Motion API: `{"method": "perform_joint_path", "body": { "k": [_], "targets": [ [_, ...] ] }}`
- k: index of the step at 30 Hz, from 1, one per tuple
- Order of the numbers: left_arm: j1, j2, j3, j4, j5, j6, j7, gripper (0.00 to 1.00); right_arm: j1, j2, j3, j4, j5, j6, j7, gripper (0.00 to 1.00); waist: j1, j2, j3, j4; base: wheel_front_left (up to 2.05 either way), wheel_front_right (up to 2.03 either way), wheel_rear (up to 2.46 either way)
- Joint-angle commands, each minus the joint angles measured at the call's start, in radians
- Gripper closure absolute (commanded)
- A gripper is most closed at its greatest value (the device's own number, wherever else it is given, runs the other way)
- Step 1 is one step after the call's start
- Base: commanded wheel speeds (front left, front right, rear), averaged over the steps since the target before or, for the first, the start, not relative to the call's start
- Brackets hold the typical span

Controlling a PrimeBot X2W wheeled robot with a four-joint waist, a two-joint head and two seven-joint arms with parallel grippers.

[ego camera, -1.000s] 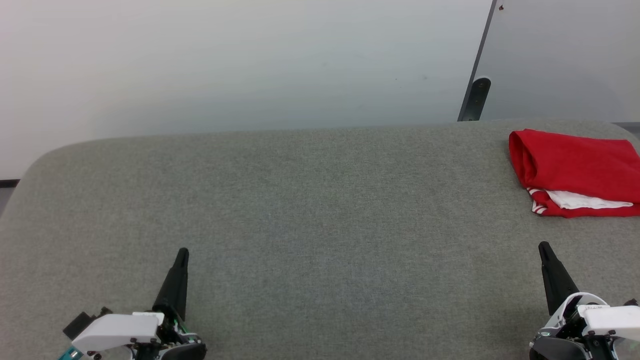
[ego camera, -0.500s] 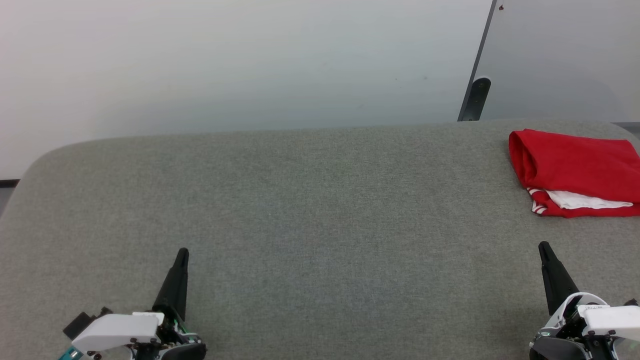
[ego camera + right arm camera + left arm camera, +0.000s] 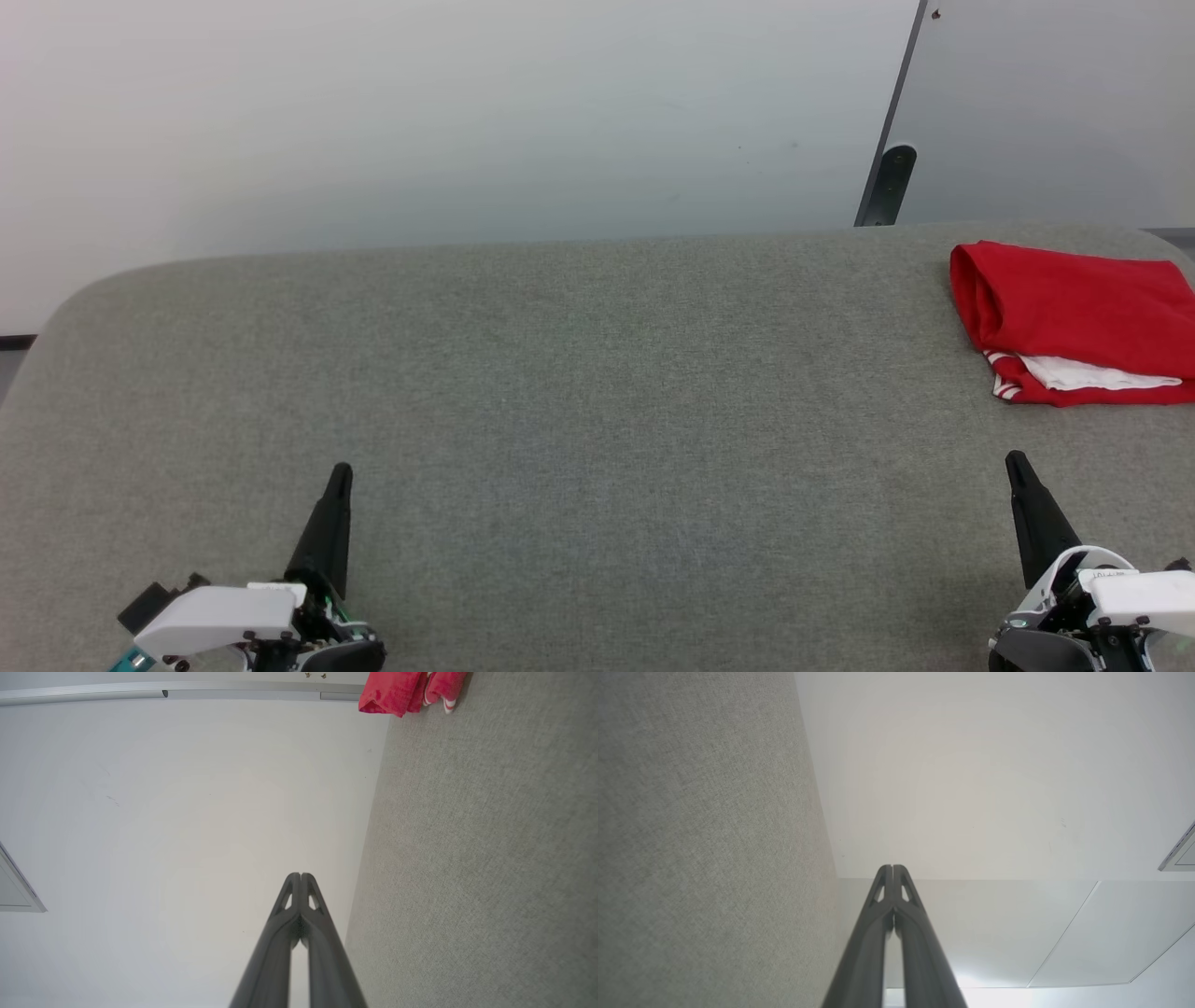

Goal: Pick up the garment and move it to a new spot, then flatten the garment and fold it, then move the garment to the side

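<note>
Garment [image 3: 1074,313] lies folded into a red bundle on the grey fabric surface [image 3: 597,373]. A white sleeve and a bit of red-white striped trim poke out at the edge nearest the claws. We place it ahead of the right claw [image 3: 1016,462] and a little to that claw's right, clearly apart from the tips, no contact. From the left claw [image 3: 342,474] it is far off to the right and further forward, well apart. Part of the garment runs past the head view's right border.

Both claws are over the near part of the surface, tips pointing forward. We see the left claw pinched narrow, its two dark fingers [image 3: 868,952] pressed together at the tips, holding nothing. Same for the right claw: fingers [image 3: 273,952] meet at the tips, nothing between them. In the right wrist view the garment shows far beyond the tips. A white wall [image 3: 467,112] stands ahead of both claws, and a dark post [image 3: 892,182] rises ahead of the right claw, slightly to its left.
</note>
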Motion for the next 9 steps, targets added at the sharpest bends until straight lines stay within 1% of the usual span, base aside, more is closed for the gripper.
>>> {"method": "perform_joint_path", "body": {
  "k": [1, 9],
  "targets": [
    [-0.009, 0.000, 0.003, 0.001, -0.004, -0.003, 0.003, 1.00, -0.002, 0.004, 0.001, -0.002, 0.005, 0.001, 0.002, 1.00, 0.0000, -0.0001, 0.000, 0.000, 0.00, 0.00, 0.00],
    [-0.009, 0.000, 0.002, 0.001, -0.004, -0.003, 0.003, 1.00, -0.002, 0.004, 0.001, -0.002, 0.005, 0.001, 0.002, 1.00, 0.0000, -0.0001, 0.000, 0.000, 0.00, 0.00, 0.00]
  ]
}}
